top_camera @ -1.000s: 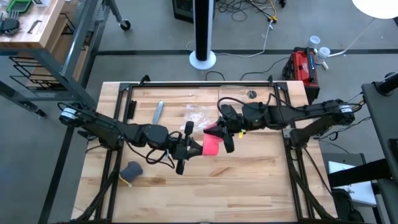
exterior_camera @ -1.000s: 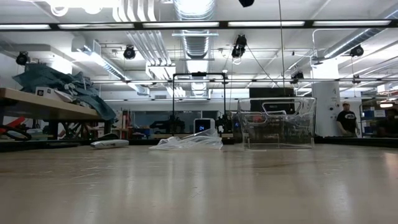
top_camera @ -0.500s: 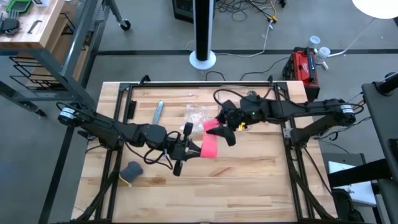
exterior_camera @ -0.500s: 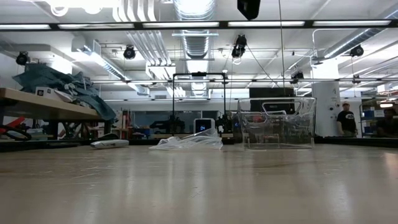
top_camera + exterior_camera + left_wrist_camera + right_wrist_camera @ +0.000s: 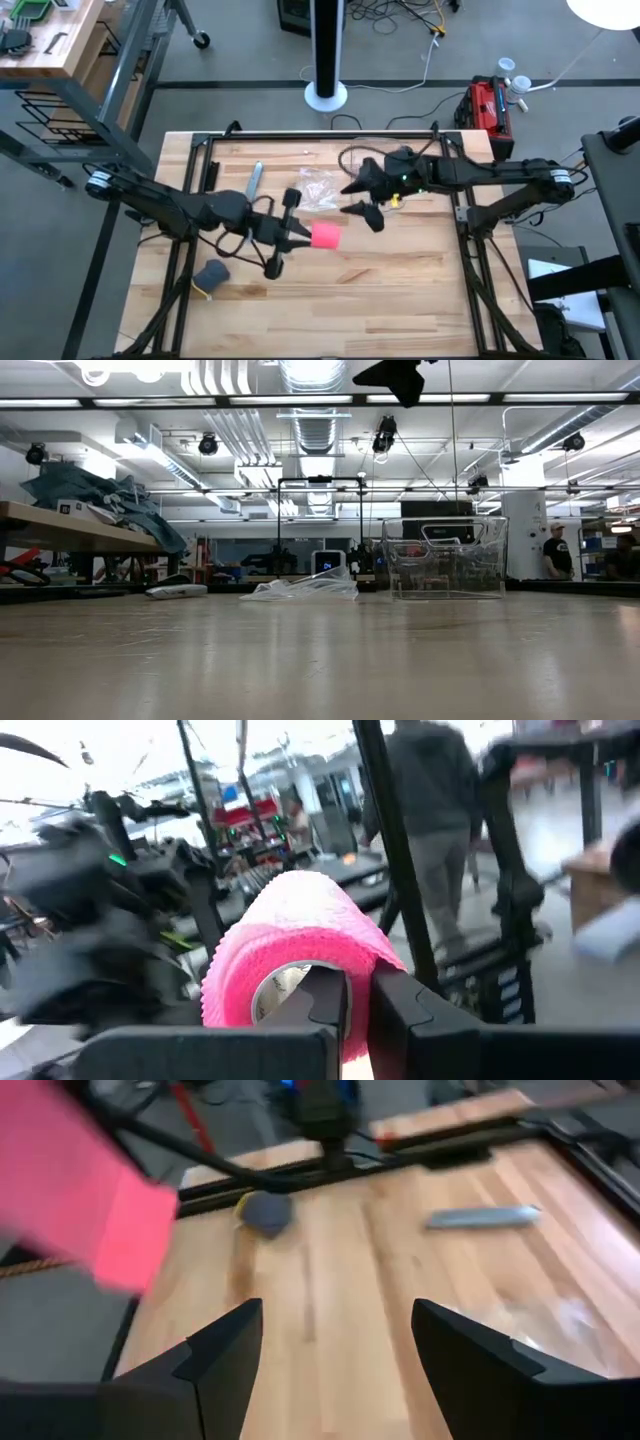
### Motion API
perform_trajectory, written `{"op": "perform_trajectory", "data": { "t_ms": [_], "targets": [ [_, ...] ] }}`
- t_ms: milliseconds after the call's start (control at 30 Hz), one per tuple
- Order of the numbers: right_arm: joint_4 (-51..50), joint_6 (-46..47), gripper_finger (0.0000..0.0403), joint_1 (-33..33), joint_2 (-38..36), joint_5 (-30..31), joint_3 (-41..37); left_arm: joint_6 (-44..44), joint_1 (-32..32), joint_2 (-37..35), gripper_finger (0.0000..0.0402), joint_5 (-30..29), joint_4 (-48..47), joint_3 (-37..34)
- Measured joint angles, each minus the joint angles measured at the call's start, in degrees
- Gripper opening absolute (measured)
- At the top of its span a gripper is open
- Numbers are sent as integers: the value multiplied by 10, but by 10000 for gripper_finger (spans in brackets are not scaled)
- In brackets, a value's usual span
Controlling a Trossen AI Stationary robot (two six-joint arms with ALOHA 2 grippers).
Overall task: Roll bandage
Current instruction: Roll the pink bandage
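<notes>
- The bandage (image 5: pixel 326 236) was a compact bright pink roll, held above the middle of the wooden table (image 5: pixel 400 290) at the tip of the left tool (image 5: pixel 300 236).
- In the left wrist view the roll (image 5: pixel 300 945) sat end-on, its hollow core facing the camera, with the left tool's (image 5: pixel 358 1005) two dark fingers (image 5: pixel 325 1005) pressed together on the roll's wall, one of them inside the core.
- The right tool (image 5: pixel 362 200) hung just beyond the roll, toward the table's far side, not touching it; its fingers stood wide apart with nothing between them.
- In the right wrist view the right tool's (image 5: pixel 335 1345) two fingers (image 5: pixel 225 1355) were spread, bare wood showing in the gap, and the pink bandage (image 5: pixel 85 1200) filled a corner of the frame, blurred.
- A clear crinkled plastic bag (image 5: pixel 318 186) lay on the table just beside the right tool.
- A grey flat tool-like piece (image 5: pixel 254 180) lay farther toward the left arm's side.
- A dark grey-blue lump (image 5: pixel 212 274) rested near the table's front-left area, well apart from the roll.
- In the low view a clear plastic bin (image 5: pixel 445 558) stood at the table's far edge.
</notes>
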Motion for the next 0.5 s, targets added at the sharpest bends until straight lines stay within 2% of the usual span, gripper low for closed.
{"op": "perform_trajectory", "data": {
  "t_ms": [67, 133, 200, 300, 500],
  "targets": [
    [78, -3, 242, 6, 0, -40, -34, -27, 0, -12, 9, -9, 5, 0],
    [162, -3, 237, 13, 0, -70, -67, -52, -2, -21, 9, -44, 1, 0],
    [244, -15, 233, 26, 0, -72, -96, -71, -2, -25, 9, -82, 1, 0],
    [342, -45, 225, 48, 7, -47, -124, -82, -2, -26, 9, -104, -4, 0],
    [361, -84, 213, 67, 8, 27, -121, -80, -2, -22, 9, -107, -7, 0]
  ]
}}
